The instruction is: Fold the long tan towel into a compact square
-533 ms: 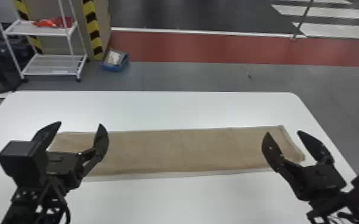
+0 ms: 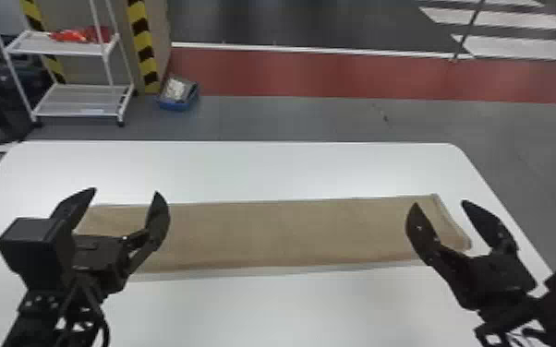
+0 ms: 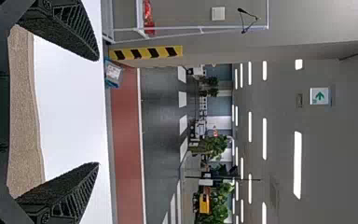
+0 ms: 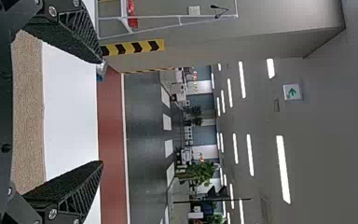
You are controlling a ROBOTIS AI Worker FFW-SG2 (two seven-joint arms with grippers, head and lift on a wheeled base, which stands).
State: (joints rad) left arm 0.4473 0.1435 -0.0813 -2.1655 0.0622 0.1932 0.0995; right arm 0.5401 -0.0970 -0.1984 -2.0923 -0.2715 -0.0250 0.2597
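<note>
white table (image 2: 263, 170), grey floor (image 2: 337, 120) beyond, red strip (image 2: 314, 74) farther

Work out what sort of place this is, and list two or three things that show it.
Probably a large indoor workshop or test hall: strip lights run overhead, a red lane is marked on the floor, and yellow-and-black hazard stripes edge a pillar.

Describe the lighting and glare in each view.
Head view: soft glare on the white table, faint grey shading nearer the robot, the towel fairly evenly lit; left wrist view: ceiling lights show as stark white strips; right wrist view: similarly bright strips overhead.
</note>
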